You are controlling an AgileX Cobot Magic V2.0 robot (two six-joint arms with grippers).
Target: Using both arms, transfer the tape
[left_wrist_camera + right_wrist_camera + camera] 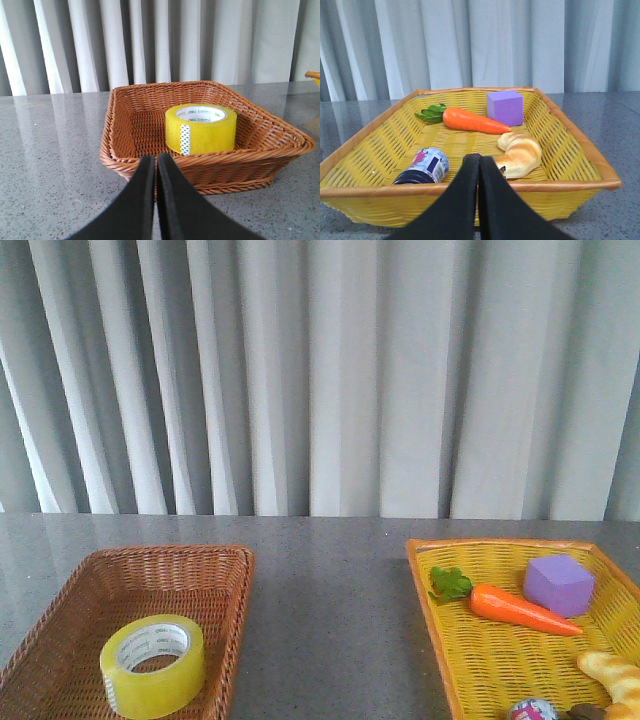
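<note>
We see the tape (152,664) lying flat, hole upward, inside the brown wicker basket (210,562) on the left side of the grey surface (330,620). In the left wrist view the roll (201,129) shows its white printed core and sits toward the near right part of that basket (120,150), close to the wall but with nothing gripping it.

The left gripper (156,165) hangs just outside the basket's near rim — its black jaws are pressed together with only a thin seam between them, holding nothing. The right gripper (479,164) is likewise closed and empty, its jaws meeting at the near rim of the yellow basket (580,150).

That yellow basket (430,580) stands on the right, well apart from the brown one. In it we find a carrot (520,610) with green leaves, a purple cube (558,584) just beside the carrot, a croissant (520,154) nearer the rim, and a small bottle (422,167) lying on its side — its label is too blurred for us to read. Pale curtains (320,370) hang behind the surface.
</note>
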